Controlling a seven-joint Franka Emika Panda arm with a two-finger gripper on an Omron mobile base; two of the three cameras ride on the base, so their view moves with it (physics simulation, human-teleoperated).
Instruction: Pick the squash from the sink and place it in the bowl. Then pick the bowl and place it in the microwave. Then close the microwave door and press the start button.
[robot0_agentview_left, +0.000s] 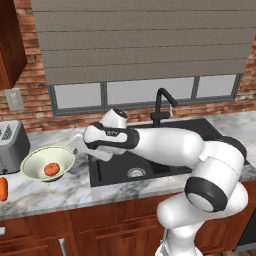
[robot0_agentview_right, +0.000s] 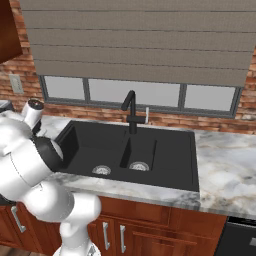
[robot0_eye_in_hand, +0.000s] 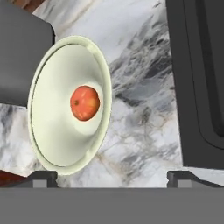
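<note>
On the marble counter (robot0_agentview_left: 75, 187) left of the sink (robot0_agentview_left: 150, 165), the bowl (robot0_agentview_left: 35, 165) sits upright with the squash (robot0_agentview_left: 51, 169) resting low in its well — first step looks done. Both basins of the sink hold nothing but their steel drains, as the right base view shows (robot0_agentview_right: 135, 150).

The gripper (robot0_eye_in_hand: 111, 177) hangs above the counter between bowl and sink edge, spread wide, holding nothing: in the hand view one fingertip (robot0_eye_in_hand: 43, 177) sits by the near part of the bowl's rim (robot0_eye_in_hand: 65, 168), the other (robot0_eye_in_hand: 186, 177) over the sink's border.

Step in hand, as I judge it: picking up the bowl.
- The bowl is wide and flaring — too broad to span, so a rim pinch seems the way: one finger inside the wall, one outside.
- The hand needs to shift left over the bowl's rim before dropping; at present the gap is centred on bare marble.
- Keep the inner finger clear of the squash; it is loose and could roll.
- Lift level — a tilt on flared sides could spill the squash.

Neighbours: a toaster (robot0_agentview_left: 12, 145) just left of the bowl, and a longer orange-red vegetable (robot0_agentview_left: 3, 189) near the counter's front edge. Approach from the sink side avoids both.
</note>
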